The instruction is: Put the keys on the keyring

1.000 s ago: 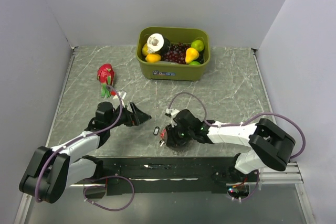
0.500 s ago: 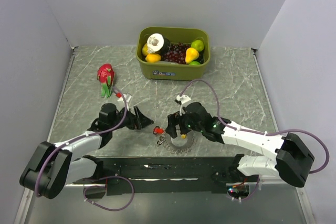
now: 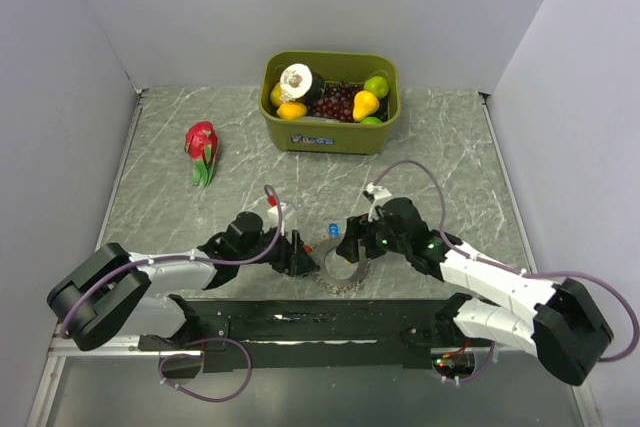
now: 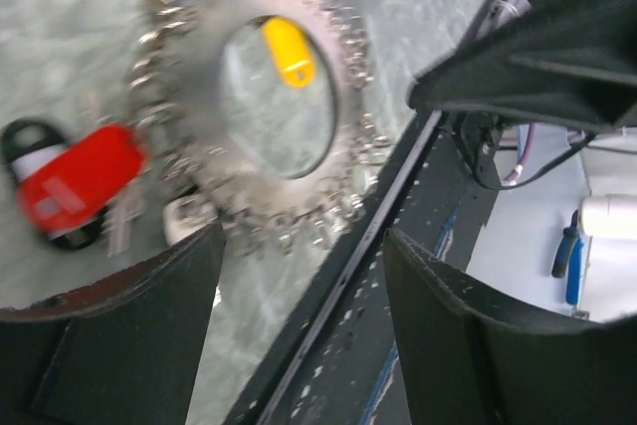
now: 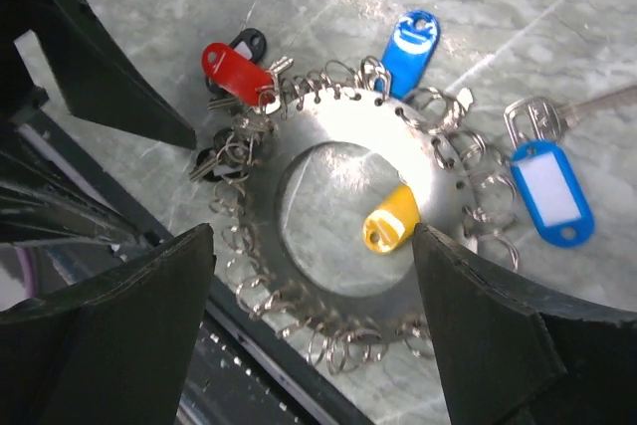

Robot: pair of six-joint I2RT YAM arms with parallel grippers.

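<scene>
**While both grippers gape, the keyring lies flat between them**

Because the keyring [image 5: 343, 126] lies flat on the table [image 3: 440, 167] right under the tips of both arms, either arm can work on it without crossing the other. The left gripper [image 3: 297, 253] sits low just beside it, spread wide and holding nothing. The right gripper [image 5: 311, 246] hovers over it from the opposite side, also wide open and empty, with the ring's hole framed squarely between its fingers [image 5: 109, 335].

Seen from the right gripper, a red key [image 5: 237, 72] lies ahead and to the left at the rim, with a black one [image 5: 251, 43] tucked behind it. A blue key [image 5: 408, 45] lies straight ahead at the rim, and a yellow key [image 5: 391, 219] rests inside the hole, almost under the gripper's centre. These look caught in the small loops of the coiled rim, though I cannot confirm that for each one. A blue-tagged key [image 5: 549, 186] lies off to the right, just beside the rim, and whether it is hooked on is unclear.

My reading is that the pose is a two-handed set-up, with one open gripper ready to pin or lift the ring while the other takes a key. Small, thin parts lying flat on stone will be hard to pinch. The green bin [image 3: 330, 139] stands well ahead of both grippers and plays no part in the work.
</scene>
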